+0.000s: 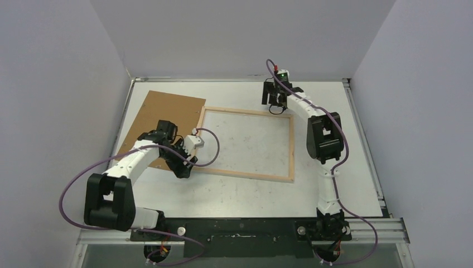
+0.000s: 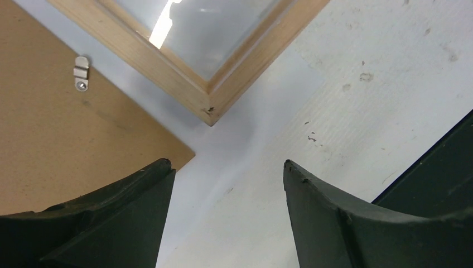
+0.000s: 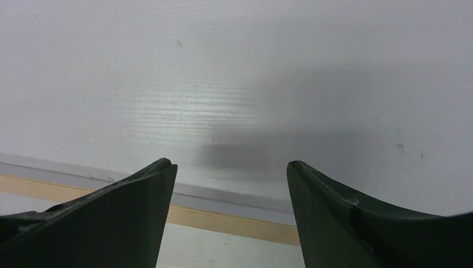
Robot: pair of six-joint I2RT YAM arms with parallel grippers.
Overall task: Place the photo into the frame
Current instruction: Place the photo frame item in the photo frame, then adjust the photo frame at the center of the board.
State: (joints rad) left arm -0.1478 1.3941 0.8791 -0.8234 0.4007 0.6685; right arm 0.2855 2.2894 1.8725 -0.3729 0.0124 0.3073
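Fingers (image 2: pixel 117 218) of the left gripper (image 2: pixel 227 163) stand well apart with nothing between them, and the right gripper (image 3: pixel 230 163) is likewise spread wide and empty over the bare white table (image 1: pixel 245 192). Both of the two arms are extended. The left arm bends at the elbow and reaches forward and inward, its wrist tipped down just outside the near-left corner of the frame (image 1: pixel 248 174). The right arm stretches up along the frame's right side, then folds inward so its gripper points down just beyond the far-right corner. One pale wooden frame lies flat at the middle of the table. The field inside its bars looks white and scuffed from above and glossy in the left wrist view, perhaps a pane. One brown fibreboard backing panel (image 1: pixel 167 114) lies flat at the frame's left, its near corner close to the frame's corner but apart from it, and one metal clip (image 2: pixel 81 72) shows on it
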